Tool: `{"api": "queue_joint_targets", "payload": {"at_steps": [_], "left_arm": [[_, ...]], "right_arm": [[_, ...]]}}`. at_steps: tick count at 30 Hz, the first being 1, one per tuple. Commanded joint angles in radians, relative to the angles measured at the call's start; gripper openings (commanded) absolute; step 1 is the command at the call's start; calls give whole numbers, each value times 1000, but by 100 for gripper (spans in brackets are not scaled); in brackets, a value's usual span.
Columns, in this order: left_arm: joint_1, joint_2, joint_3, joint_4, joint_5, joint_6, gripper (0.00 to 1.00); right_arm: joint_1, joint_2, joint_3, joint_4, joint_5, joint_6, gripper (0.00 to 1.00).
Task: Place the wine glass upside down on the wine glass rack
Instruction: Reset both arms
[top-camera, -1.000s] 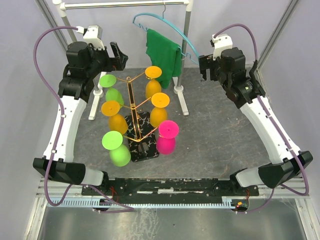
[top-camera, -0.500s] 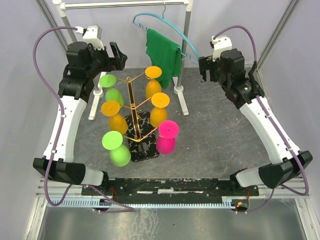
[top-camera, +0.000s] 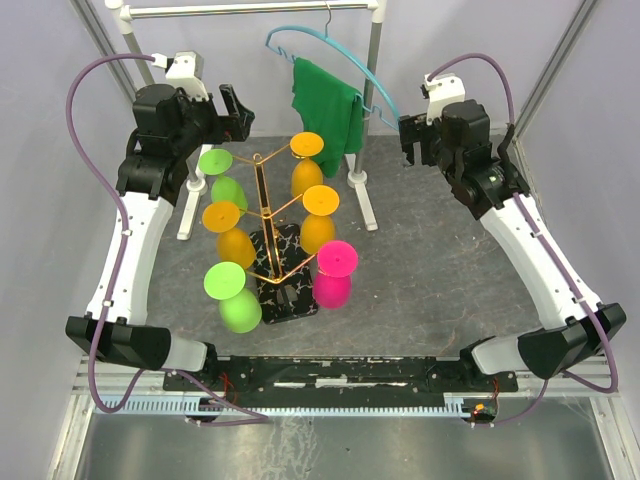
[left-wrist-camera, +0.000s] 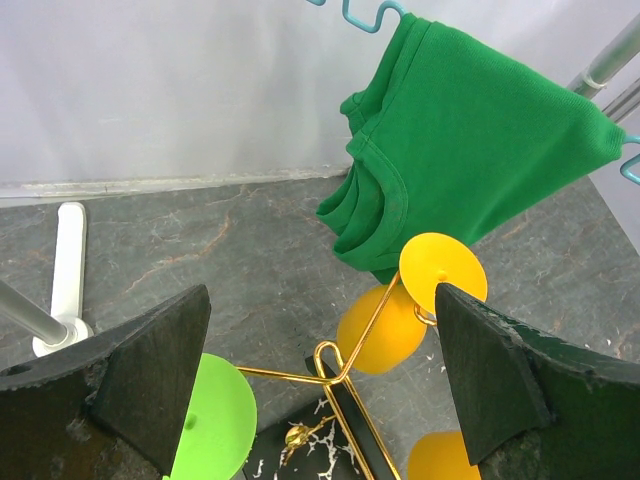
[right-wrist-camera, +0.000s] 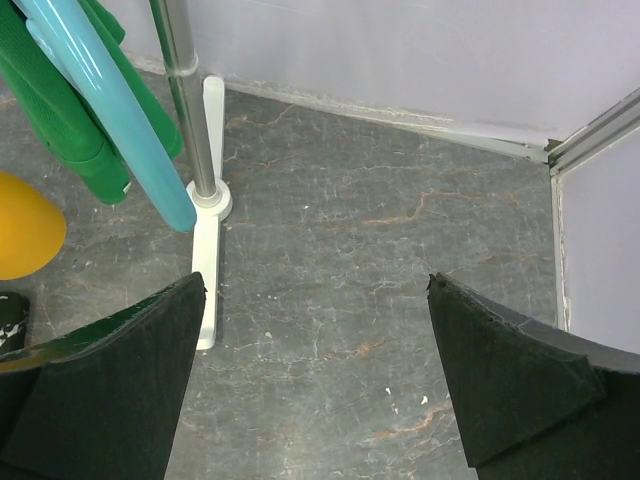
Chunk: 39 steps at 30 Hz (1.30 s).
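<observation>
Left gripper (top-camera: 238, 112) sits high at rear-left of the wine glass rack (top-camera: 262, 200), jaws spread wide w/ nothing betw them. In the left wrist view the rack top, green shirt (top-camera: 325, 105), some glasses and bare tabletop show thru the gap. Right gripper (top-camera: 408, 140) is also high, off to rear-right near the white clothes rail (top-camera: 375, 110), well apart from the rack, jaws likewise released and empty; its wrist cam shows bare tabletop (top-camera: 430, 270), the rail pole and foot, the blue hanger, green shirt and the edge of an orange glass. Rack stands mid-left on the tabletop w/ six glasses on its arms, all inverted (foot up, bowl down): rear lime glass (top-camera: 228, 192), left orange glass (top-camera: 236, 245), front lime glass (top-camera: 240, 310), rear orange glass (top-camera: 306, 178), mid orange glass (top-camera: 317, 232), pink glass (top-camera: 332, 290). Can't tell which one is the task's glass, and can't tell if the low front lime and pink bowls clear the tabletop or touch it. No loose glass visible on the tabletop or in either gripper. Judgement: hang step looks done, since every glass in view is on the rack upside down. Prob all that's left is arms backing off to rest, plus a check that the glasses sit steady in the scroll arms. Blue hanger (top-camera: 330, 50) and shirt aren't part of this.
</observation>
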Motion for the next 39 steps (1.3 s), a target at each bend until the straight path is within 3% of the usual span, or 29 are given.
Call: {"api": "queue_joint_targets", "payload": {"at_steps": [1,25,39], "left_arm": [[4,-36,-5,11,-17,0,99],[4,-30,-4,12,-18,-8,99],[4,-43,-6,27,-111,-42,99]], "right_arm": [[-5,-35,3,31,-14,9,100],[-5,-41,-5,23,-17,4,100],[-5,-37,-9,29,-14,7,100]]}}
